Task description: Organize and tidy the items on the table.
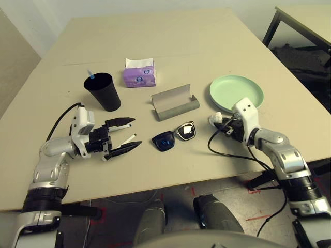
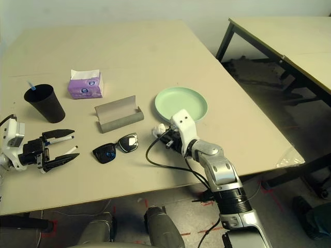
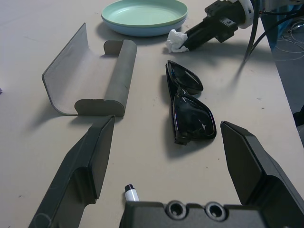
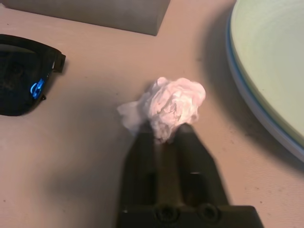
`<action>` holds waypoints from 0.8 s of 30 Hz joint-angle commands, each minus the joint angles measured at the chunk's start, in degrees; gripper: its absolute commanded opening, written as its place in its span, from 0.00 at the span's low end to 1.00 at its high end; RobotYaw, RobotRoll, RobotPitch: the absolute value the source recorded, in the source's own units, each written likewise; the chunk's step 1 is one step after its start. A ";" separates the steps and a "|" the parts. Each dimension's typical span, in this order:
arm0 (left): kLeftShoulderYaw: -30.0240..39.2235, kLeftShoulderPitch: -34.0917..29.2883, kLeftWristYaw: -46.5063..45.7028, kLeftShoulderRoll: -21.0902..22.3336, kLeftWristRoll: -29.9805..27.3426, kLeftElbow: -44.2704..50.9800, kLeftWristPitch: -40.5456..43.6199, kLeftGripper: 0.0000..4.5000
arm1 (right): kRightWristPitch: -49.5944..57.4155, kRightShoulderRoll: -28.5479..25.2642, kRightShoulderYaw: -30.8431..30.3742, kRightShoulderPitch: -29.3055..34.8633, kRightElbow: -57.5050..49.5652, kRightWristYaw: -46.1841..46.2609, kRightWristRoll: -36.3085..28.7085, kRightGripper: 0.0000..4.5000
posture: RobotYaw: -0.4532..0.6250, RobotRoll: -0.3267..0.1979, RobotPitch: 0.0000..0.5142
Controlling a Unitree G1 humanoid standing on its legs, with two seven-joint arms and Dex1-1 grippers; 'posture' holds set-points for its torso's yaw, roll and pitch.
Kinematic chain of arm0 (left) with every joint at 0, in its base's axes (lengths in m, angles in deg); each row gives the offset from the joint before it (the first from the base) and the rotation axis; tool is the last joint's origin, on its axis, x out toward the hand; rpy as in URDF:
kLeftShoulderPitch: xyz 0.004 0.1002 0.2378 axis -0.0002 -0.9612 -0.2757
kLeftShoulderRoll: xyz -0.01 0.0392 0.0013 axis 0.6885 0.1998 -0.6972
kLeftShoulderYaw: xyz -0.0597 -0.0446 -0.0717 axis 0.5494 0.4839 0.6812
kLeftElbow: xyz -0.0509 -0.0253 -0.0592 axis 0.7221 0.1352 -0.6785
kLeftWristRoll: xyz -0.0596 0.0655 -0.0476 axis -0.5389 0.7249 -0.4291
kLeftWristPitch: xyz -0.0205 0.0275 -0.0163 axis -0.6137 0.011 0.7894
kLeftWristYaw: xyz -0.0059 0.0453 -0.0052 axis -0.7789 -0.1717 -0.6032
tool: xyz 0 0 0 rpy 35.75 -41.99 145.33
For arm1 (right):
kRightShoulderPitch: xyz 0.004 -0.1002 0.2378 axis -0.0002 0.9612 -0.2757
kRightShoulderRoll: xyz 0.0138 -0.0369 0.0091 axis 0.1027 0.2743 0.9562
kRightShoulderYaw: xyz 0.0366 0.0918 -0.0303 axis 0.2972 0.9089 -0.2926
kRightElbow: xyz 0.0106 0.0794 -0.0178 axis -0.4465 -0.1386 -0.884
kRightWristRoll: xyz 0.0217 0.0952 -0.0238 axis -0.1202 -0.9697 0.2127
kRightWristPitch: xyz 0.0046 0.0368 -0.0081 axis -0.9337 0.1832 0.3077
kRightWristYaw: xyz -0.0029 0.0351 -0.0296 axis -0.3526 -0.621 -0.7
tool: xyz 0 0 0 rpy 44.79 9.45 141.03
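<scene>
Tissue in my grip: right hand [image 4: 167, 135] clenched on the crumpled white tissue wad [image 4: 173, 107], low over the beige surface [image 1: 170, 46] beside the stacked pale green plates [image 1: 237, 90]. Left hand [image 1: 125, 135] spread wide near the black sunglasses [image 1: 174, 135].

Left tool [image 1: 125, 135] is held low over the counter [image 1: 170, 36], pointed toward the middle, both black fingers [image 3: 88, 168] spread wide apart with nothing pinched between them. Right tool [image 4: 164, 134] is angled down and inward from a bent silver forearm, fingers pressed together, tips clamped on the white tissue wad [image 4: 168, 107].
</scene>
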 commanded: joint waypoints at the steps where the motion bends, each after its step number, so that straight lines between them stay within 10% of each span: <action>1: -0.15 -0.14 0.44 0.27 0.45 -0.36 -0.89 1.00 | 1.37 -0.28 1.05 0.01 -1.57 0.50 -0.38 0.01 | 0.34 0.62 0.18; 24: -0.56 1.14 0.80 -0.82 0.84 -3.07 -3.10 1.00 | 8.70 -4.58 6.65 -14.79 1.71 7.79 1.88 0.01 | 0.35 0.62 0.13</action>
